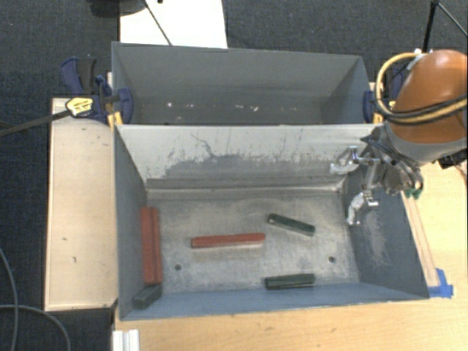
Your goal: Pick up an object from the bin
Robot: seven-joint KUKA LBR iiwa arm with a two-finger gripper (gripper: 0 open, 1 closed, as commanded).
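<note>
Grey metal bin [219, 269] with the fingers [359, 203] spread apart, empty, over its right slope.

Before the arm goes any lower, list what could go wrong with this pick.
1. The gripper hangs close to the sloping right wall of the grey metal bin; a straight descent may scrape it.
2. The nearest thing, a dark green flat bar, lies apart from it, toward the bin's middle; closing here would likely catch nothing.
3. The long red bar lies along the foot of the view's left wall, leaving little room to grip it.
</note>
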